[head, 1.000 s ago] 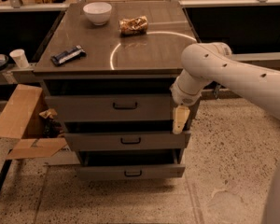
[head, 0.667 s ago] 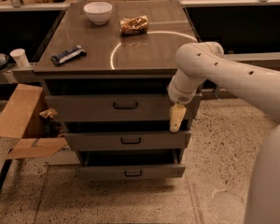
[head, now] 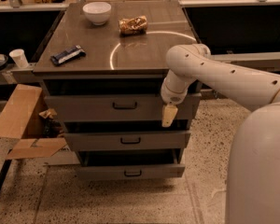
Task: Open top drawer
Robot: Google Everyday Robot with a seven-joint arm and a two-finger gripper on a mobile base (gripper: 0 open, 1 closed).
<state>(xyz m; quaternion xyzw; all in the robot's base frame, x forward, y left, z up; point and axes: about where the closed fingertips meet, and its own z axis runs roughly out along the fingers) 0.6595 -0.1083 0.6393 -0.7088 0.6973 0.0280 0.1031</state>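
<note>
Overall: we see a grey metal cabinet (head: pixel 149 55) with three drawer fronts stacked one above another, standing on a speckled floor (head: pixel 130 204).
Top drawer (head: pixel 84 108): it is the uppermost, tallest and widest-looking front, directly under the cabinet top. A dark gap runs along its upper edge, and we cannot tell whether it is pulled out at all.
Handle (head: pixel 125 106): a small black bar at the middle of the top drawer front, with nothing on it.
Gripper (head: pixel 169 115): it hangs pointing down in front of the right part of the top drawer front, to the right of the handle and apart from it. Its lower tip reaches over the dark strip above the middle drawer (head: pixel 98 141).
Gripper state: it is mostly open and closing, and has hold of nothing; we cannot tell whether it touches the drawer front.
Arm (head: pixel 224 76): cream-coloured, it comes in from the right and bends at an elbow by the cabinet's front right corner.
Robot body (head: pixel 261 171): a large pale curved shape fills the lower right.
Bottom drawer (head: pixel 102 172): the lowest front, with a like black handle.
On the cabinet top: a white bowl (head: pixel 97 12) at the back, a crinkled snack bag (head: pixel 133 25) just right of it, a dark wrapped bar (head: pixel 67 55) near the left edge, and a white arc (head: pixel 113 55) marked on the surface.
Left of the cabinet: a white cup (head: pixel 19 58) on a ledge, and an open cardboard (head: pixel 18 115) box with things inside on the floor beside the drawers.
</note>
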